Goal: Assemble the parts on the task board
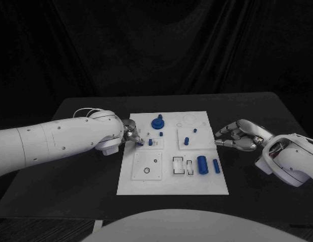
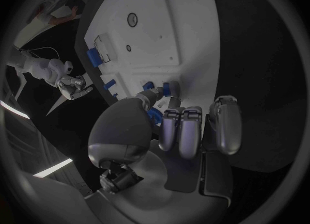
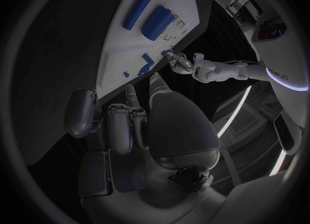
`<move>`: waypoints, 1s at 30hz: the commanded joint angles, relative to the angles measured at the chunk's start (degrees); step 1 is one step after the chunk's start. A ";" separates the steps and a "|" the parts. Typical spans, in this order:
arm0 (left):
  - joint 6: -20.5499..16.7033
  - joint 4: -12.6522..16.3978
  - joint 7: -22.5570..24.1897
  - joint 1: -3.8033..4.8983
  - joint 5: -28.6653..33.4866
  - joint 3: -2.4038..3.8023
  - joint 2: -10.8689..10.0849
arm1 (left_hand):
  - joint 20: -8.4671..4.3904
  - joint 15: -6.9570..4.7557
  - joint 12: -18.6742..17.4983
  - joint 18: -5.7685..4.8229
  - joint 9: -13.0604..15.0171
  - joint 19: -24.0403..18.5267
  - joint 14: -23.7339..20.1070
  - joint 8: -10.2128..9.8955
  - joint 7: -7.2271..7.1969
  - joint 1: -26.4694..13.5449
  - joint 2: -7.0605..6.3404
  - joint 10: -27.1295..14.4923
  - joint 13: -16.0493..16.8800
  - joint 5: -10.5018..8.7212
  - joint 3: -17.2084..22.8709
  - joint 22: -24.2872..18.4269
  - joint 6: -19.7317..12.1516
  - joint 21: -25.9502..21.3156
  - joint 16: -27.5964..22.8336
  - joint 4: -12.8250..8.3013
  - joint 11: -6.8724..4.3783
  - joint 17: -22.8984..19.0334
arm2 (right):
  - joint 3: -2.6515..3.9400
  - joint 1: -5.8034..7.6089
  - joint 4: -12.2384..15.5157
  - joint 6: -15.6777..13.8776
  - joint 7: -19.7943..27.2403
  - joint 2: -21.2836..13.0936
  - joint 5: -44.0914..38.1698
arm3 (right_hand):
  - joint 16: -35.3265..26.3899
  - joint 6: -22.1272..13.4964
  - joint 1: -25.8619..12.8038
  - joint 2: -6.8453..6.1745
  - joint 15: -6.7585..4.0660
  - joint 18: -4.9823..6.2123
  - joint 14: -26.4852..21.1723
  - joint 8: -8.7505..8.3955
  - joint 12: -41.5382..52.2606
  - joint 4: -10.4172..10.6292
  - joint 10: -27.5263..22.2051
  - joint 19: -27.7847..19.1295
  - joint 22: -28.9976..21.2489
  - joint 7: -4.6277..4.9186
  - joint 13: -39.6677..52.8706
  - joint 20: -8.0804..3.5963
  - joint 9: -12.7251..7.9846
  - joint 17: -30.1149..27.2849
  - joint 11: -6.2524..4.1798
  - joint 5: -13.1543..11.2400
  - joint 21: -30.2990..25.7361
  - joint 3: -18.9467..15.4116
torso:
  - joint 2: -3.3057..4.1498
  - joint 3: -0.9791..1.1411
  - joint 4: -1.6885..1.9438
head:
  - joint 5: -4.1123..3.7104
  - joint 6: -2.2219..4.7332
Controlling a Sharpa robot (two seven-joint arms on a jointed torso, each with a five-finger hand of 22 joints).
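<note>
The task board lies in the middle of the black bench, between the two arms. The left robot hand is at the board's near-left edge, and its fingertips pinch a small blue part — in the left wrist view the same piece sits at the tip of the thumb and a finger, right over the board's surface. Just beyond those fingertips stands a short blue peg, and farther off, toward the board's far side, a larger blue knob-like part stands upright.

The right robot hand hovers just off the board's right edge, fingers curled inward with nothing in them. Between it and the left robot hand stands a blue pin with a second small one beside it. Nearer the robot than the right hand, a thick blue cylinder and a slimmer blue rod lie flat on the board.

By my judgement the job is partway: some pieces stand seated, the two lying pieces are not yet placed, and the part in the left hand is about to be set.

Bare bench lies open on every side of the board — room for both arms to pull back. Over the board, the standing pegs crowd the left fingertips.
</note>
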 commanded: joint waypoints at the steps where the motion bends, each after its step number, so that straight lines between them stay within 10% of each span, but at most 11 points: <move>1: 1.85 -0.15 0.18 -0.42 0.13 -0.24 0.29 | -0.04 -0.35 0.20 0.03 0.06 -0.03 6.06 0.05 -0.23 -1.32 0.17 6.08 15.09 -5.10 -0.17 9.65 0.51 -0.42 0.15 0.54 -0.42 15.10 | 0.03 -0.17 0.01 0.44 -0.71 -0.02 -0.27 | -0.39 0.57 -0.11 0.59 0.46 1.18 4.08 -0.20 -0.22 0.09 4.59 -0.40 8.73 0.01 13.59 0.11 -0.06 8.94 0.39 0.10 -0.38 -0.33 | 0.02 0.00 0.00 | 0.07 -0.01; 4: 1.89 -0.57 0.17 -0.42 0.13 -0.24 0.57 | 0.05 -0.24 0.20 0.04 0.00 -0.04 6.06 -0.25 -0.05 -3.06 0.31 6.08 15.09 -9.38 -2.22 9.72 0.70 -0.65 0.15 2.01 -0.27 15.10 | 0.03 -0.19 0.05 0.45 -0.72 -0.05 -0.27 | -0.39 0.57 -0.11 0.59 0.46 1.18 4.08 -0.20 -0.22 0.09 4.59 -0.40 8.73 0.01 13.59 0.11 -0.06 8.94 0.39 0.10 -0.38 -0.33 | 0.04 0.01 -0.04 | 0.12 -0.01; 17: 2.33 -1.70 -0.43 -0.42 0.13 -0.24 1.03 | 0.51 0.26 0.20 0.19 -0.36 -0.31 6.06 -1.44 0.58 -6.86 0.66 6.08 15.09 -15.79 -10.06 9.87 0.94 -1.60 0.15 6.96 0.31 15.10 | 0.03 -0.22 0.04 0.52 -0.74 -0.10 -0.27 | -0.46 0.69 0.01 0.71 0.47 1.20 4.06 -0.25 -0.31 0.02 4.52 -0.43 8.70 0.02 13.50 0.13 -0.13 8.87 0.40 0.09 -0.55 -0.42 | 0.01 0.02 0.01 | -0.01 -0.01; 30: 1.47 -1.85 -0.15 -0.42 0.13 -0.24 0.99 | 0.70 0.45 0.20 0.29 0.14 -0.49 6.06 -1.58 0.75 -9.14 1.56 6.08 15.09 -16.63 -14.16 9.98 0.74 -2.17 0.15 10.49 0.51 15.10 | 0.03 -0.28 -0.02 0.72 -0.82 -0.01 -0.27 | -0.49 0.68 0.05 0.73 0.47 1.22 4.05 -0.28 -0.33 -0.01 4.50 -0.45 8.68 0.03 13.48 0.13 -0.15 8.84 0.40 0.12 -0.65 -0.44 | 0.03 0.01 -0.02 | 0.14 -0.01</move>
